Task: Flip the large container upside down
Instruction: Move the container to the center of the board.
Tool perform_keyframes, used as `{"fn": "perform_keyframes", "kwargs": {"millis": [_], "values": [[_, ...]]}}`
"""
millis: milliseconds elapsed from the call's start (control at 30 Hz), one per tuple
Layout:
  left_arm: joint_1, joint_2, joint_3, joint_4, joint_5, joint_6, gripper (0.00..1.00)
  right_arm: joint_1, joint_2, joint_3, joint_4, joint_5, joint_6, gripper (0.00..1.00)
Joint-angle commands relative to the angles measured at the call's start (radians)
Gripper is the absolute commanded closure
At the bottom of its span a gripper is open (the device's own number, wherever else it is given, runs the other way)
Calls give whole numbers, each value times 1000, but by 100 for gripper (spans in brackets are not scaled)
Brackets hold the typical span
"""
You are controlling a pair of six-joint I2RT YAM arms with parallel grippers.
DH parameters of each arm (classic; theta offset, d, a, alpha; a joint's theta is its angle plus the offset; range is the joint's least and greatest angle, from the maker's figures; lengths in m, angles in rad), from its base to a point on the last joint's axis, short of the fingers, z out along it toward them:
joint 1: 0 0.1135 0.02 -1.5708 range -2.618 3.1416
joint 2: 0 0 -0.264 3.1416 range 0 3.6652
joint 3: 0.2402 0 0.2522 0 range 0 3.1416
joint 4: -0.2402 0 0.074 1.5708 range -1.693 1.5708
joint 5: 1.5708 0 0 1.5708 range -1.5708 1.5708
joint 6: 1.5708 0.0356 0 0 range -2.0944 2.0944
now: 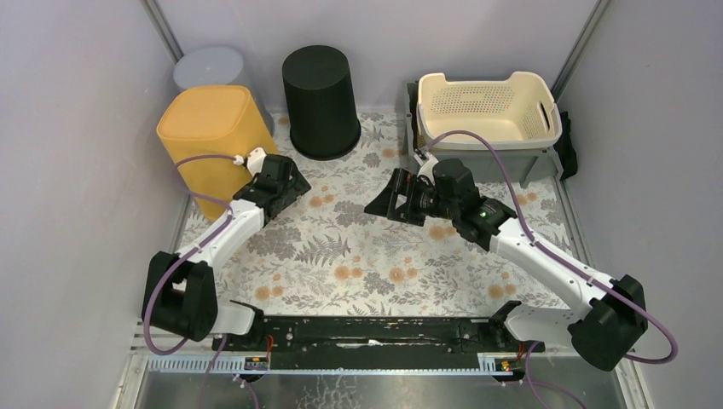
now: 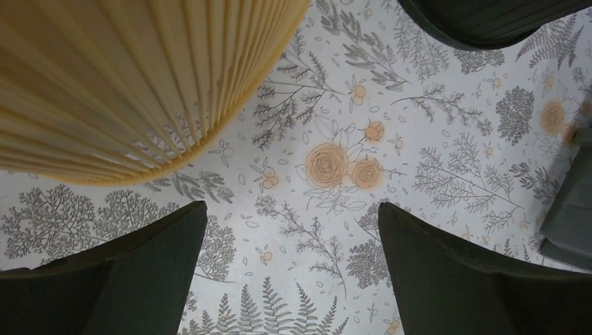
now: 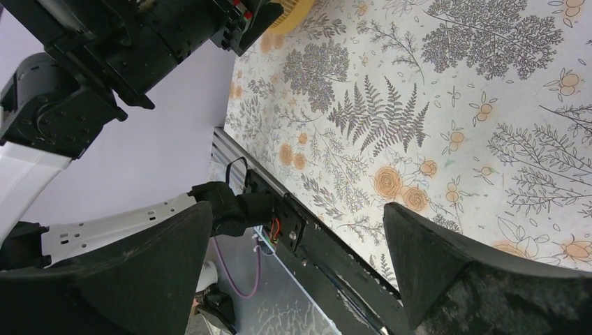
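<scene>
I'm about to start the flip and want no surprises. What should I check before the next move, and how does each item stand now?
1. Left gripper open and empty: ok.
2. Right gripper open and empty: ok.
3. Left gripper apart from the yellow bin: ok.
4. Yellow bin and black bin standing, not tipped: ok.
5. Cream basket resting on the grey crate: ok.
6. Which container counts as the large one: cannot tell.
</scene>
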Motion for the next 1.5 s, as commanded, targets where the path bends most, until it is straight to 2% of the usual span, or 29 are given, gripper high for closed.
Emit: {"fn": "perform_keyframes", "kwargs": {"millis": [0, 233, 567, 733, 833, 967, 1200, 1300, 1467], "values": [[6, -55, -81, 73, -25, -46, 0, 2, -40, -11, 11, -5, -6, 0], [-38, -113, -224, 149, 18, -142, 0, 2, -23, -12, 26, -28, 2, 1], [-170, -9, -162, 214, -6, -193, 0, 2, -40, -25, 15, -33, 6, 0], [-160, 142, -18, 219, 21, -83, 0, 2, -58, -1, -39, -16, -16, 1], [-138, 225, 88, 188, 35, -60, 0, 2, -62, 11, -63, -5, -29, 0], [-73, 284, 144, 175, 59, -54, 0, 2, -65, 18, -74, -9, -33, 1], [66, 305, 183, 160, 129, -8, 0, 2, -77, 3, -86, -6, -35, 1], [70, 282, 155, 173, 150, -16, 1, 2, -80, -11, -71, -10, -26, 1], [25, 227, 22, 244, 169, -78, 1, 2, -74, -30, -39, -25, -6, 1]]}}
